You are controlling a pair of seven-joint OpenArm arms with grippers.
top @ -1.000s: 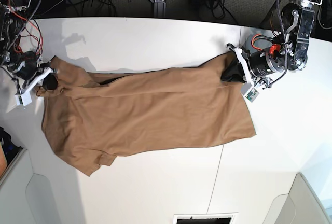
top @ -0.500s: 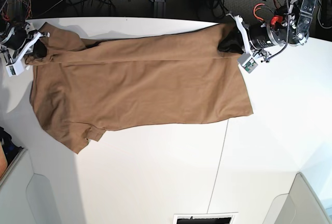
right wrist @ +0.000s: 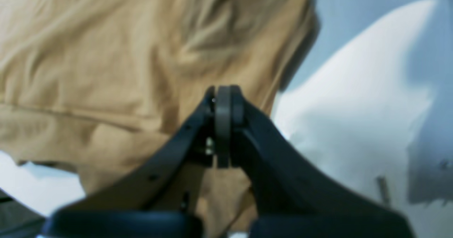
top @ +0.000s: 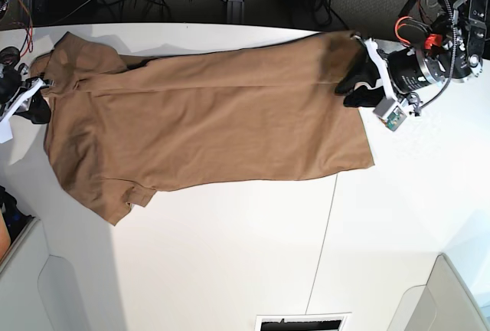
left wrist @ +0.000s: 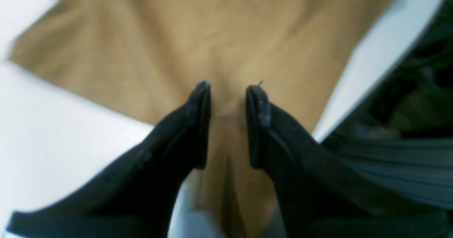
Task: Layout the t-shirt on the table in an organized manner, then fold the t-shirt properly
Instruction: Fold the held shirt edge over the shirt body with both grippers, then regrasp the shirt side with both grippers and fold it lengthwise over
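Layout step. T-shirt (top: 207,128) lies spread along far half of table (top: 230,270). Left gripper (left wrist: 228,89) jaws parted w/ cloth between, not pinching. Right gripper (right wrist: 223,100) pressed together, empty, above far-left shirt edge. Next: right opens, smooth, then fold.

No text, label, brand, number or sign can be read in any view. The t-shirt (top: 207,124) is seen plain and unprinted, and nothing legible is carried by the bench (top: 230,270) around it.
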